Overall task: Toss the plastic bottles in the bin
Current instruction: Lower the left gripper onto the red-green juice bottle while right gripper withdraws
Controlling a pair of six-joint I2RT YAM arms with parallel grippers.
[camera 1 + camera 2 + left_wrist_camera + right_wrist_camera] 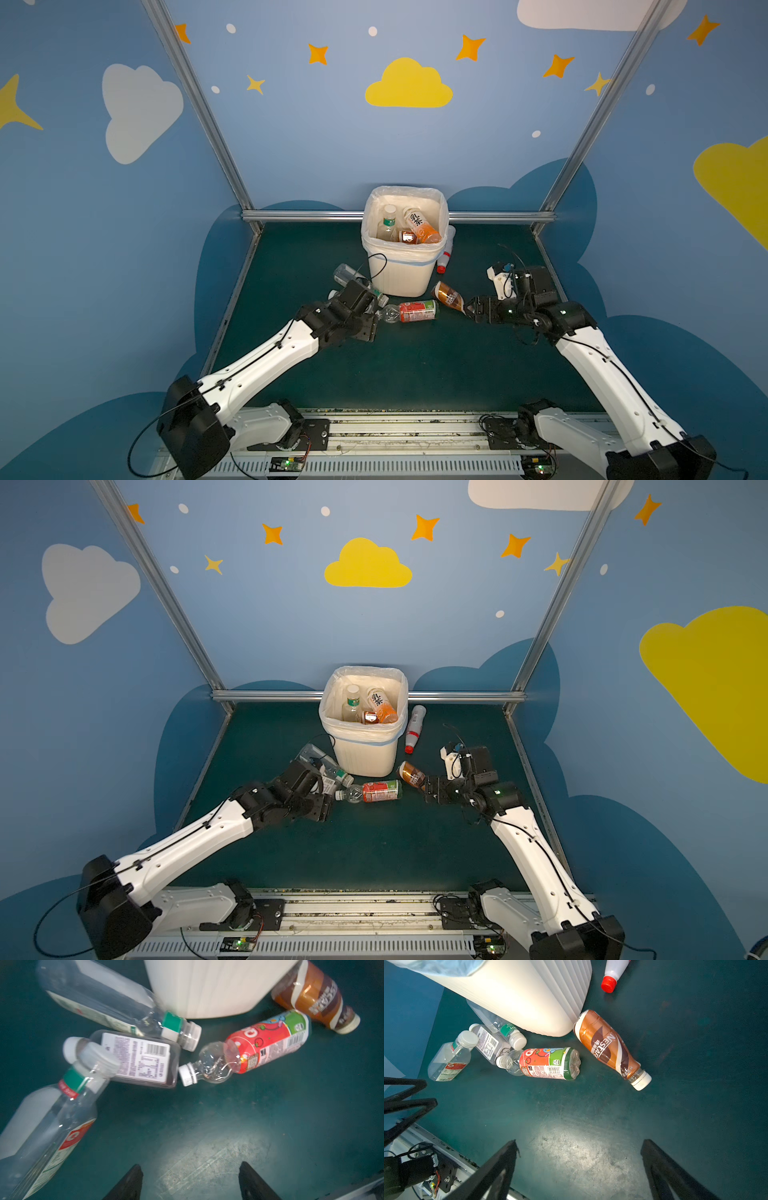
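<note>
**A:** Where are we looking in?

**B:** A robot lab booth, I'm thinking. Two robot arms (266, 353) are sitting bolted to a metal rail (395, 428), and aluminium posts (199, 104) are framing blue walls (311, 145) painted with clouds (408, 85) and stars (318, 54).

**A:** And that dark green mat (395, 365) is serving as the worktop, possibly rubber.

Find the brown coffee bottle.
In both top views the brown coffee bottle lies beside the bin's near right corner, its cap toward the right gripper.

Dim scene; pale glare patches mark the worktop (291, 1126) just ahead of the left claw (190, 1164) and right claw (579, 1141). Clear bottles (52, 1126) beyond the left claw look motion-blurred.
</note>
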